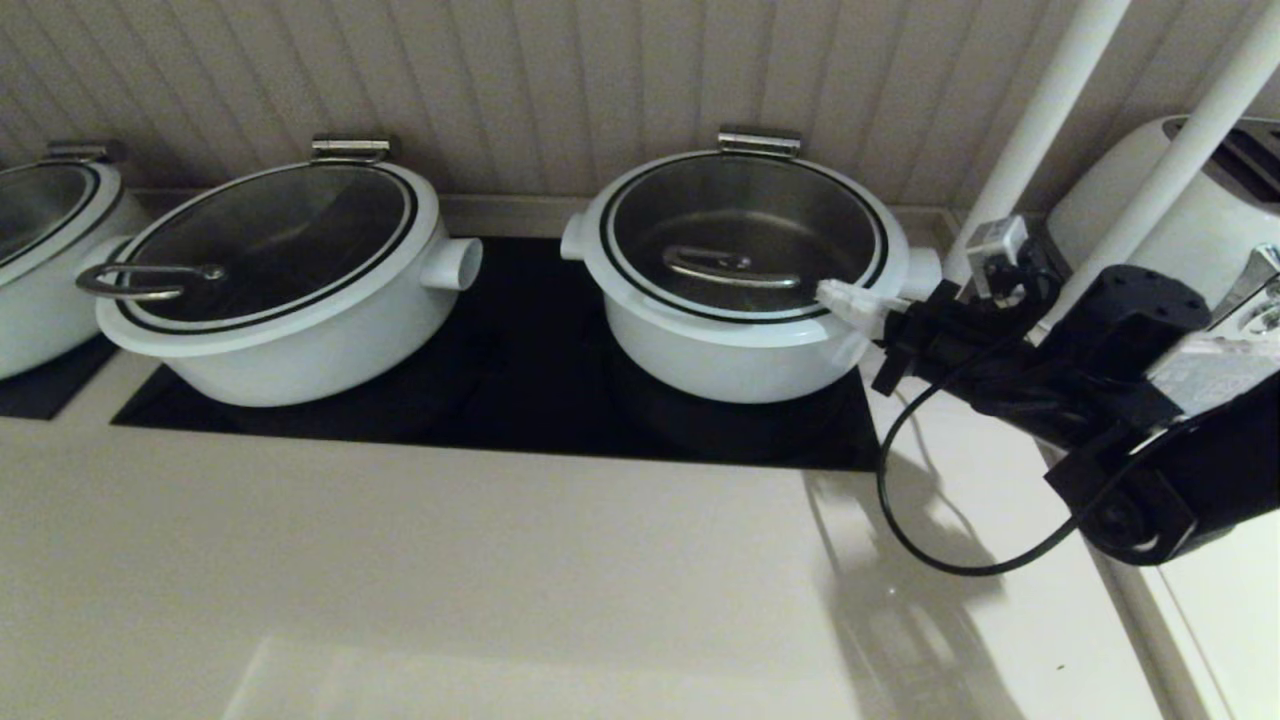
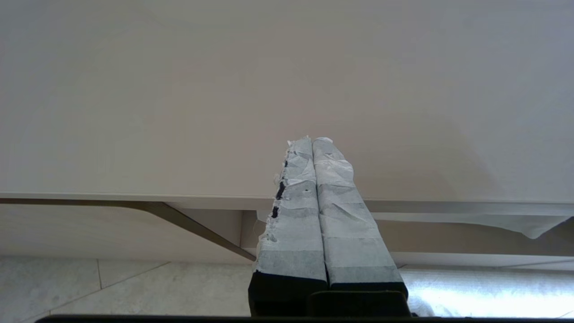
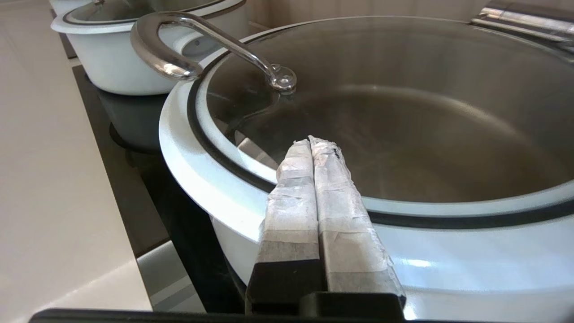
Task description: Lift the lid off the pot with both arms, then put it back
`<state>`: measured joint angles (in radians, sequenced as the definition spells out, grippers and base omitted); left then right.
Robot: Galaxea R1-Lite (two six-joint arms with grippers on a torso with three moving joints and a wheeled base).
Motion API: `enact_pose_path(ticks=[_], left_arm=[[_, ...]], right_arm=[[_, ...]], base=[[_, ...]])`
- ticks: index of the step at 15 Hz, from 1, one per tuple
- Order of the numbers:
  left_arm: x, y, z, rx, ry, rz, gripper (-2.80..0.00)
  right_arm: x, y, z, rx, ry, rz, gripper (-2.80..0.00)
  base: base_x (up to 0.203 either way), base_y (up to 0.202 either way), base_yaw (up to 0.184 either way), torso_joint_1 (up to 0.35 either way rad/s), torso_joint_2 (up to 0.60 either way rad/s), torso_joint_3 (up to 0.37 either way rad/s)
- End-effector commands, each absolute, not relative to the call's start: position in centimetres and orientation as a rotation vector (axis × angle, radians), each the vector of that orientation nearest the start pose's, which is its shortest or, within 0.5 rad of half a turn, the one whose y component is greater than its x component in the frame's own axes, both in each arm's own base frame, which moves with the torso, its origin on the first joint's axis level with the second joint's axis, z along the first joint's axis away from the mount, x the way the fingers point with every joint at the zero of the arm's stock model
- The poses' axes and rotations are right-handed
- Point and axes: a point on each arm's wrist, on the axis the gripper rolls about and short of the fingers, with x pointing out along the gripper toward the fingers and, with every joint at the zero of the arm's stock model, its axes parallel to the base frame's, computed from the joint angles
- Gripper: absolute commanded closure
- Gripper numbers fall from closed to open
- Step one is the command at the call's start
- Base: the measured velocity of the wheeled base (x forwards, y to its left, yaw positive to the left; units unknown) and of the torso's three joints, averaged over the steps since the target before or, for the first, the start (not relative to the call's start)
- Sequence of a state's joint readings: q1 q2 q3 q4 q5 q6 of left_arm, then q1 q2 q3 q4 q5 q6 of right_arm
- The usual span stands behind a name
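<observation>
Lid seated on pot at right of dark cooktop on counter, right hand clenched empty, tips over lid's white rim, left hand clenched empty, low beside counter edge.

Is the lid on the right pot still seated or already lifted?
Seated: the lid lies flat inside the pot's white rim; the right gripper, shut, hovers over its edge.
</observation>
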<state>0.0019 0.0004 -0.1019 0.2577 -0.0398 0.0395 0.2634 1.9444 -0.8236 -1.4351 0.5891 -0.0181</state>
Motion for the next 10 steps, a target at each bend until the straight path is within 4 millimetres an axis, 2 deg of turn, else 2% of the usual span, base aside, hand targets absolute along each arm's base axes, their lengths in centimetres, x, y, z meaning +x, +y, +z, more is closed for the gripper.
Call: enact_pose_path(ticks=[1, 5, 10], left_arm=[[-3.3, -0.1, 7.7, 0.035, 0.157, -0.04, 0.0], [-3.3, -0.1, 7.7, 0.037, 0.156, -0.041, 0.0], [-3.3, -0.1, 7.7, 0.035, 0.157, -0.041, 0.0]], right_arm=[[32.2, 10.0, 19.7, -0.076, -0.364, 0.841, 0.0], [31.2, 9.7, 20.5, -0.079, -0.382, 0.84, 0.0], [28.7, 8.8, 21.1, -0.064, -0.375, 0.781, 0.0]], base=[[0.0, 0.0, 0.0, 0.0, 0.0, 0.0], [0.0, 0.0, 0.0, 0.0, 0.0, 0.0], [0.0, 0.0, 0.0, 0.0, 0.0, 0.0]])
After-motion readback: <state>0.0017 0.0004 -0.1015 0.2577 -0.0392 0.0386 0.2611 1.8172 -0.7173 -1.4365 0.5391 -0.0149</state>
